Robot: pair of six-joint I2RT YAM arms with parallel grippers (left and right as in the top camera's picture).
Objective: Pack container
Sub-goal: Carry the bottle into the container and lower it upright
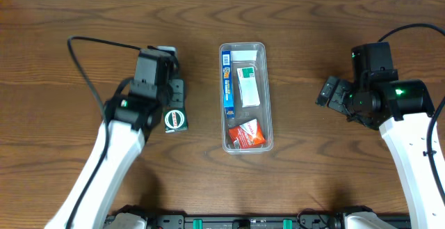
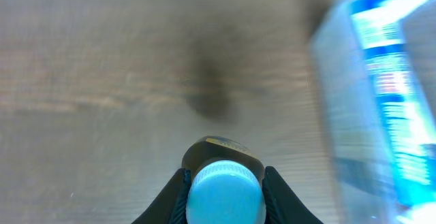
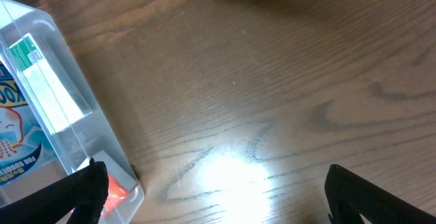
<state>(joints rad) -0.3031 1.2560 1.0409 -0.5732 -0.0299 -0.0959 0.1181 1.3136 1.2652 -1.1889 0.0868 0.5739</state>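
Where it lay: long clear plastic container (image 1: 267, 97) sat mid-worktop, between the arms.
Left pincer (image 2: 225, 183): gripped small dark pale-capped bottle (image 2: 221, 152).
Right pincer (image 3: 214, 180): gaped wide, empty.
Best move: likely was clearing the rim, then lowering gently.

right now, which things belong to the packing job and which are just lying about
Job: container holding blue box, white box, red packet; small bottle in left claw.
Lying about: small green box, black cable; right claw open, empty.

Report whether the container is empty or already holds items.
Not empty: the container holds a blue box, a white box and a red packet.
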